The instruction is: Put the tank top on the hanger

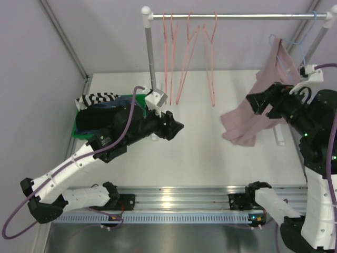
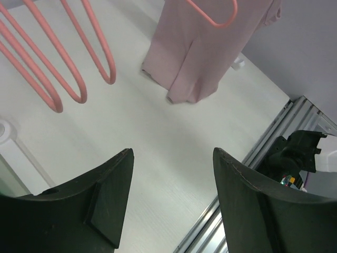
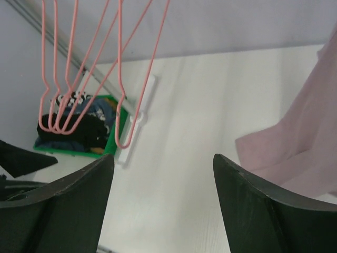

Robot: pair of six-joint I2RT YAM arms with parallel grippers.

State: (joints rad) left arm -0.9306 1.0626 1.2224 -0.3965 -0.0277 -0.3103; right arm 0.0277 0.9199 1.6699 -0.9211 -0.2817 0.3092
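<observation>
One tank top [image 1: 263, 100], four pink hangers [image 2: 80, 98]

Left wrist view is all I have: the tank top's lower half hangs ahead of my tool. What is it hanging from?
Observer: In the top view the tank top appears to hang from the light-blue hanger, which is hooked at the right end of the rail.
Operator: Is the right tool gripping it?
Observer: No. The right tool is open, with nothing between its fingers.
Operator: Anything else out of my frame?
Observer: A green bin of clothes, far left in the top view.
</observation>
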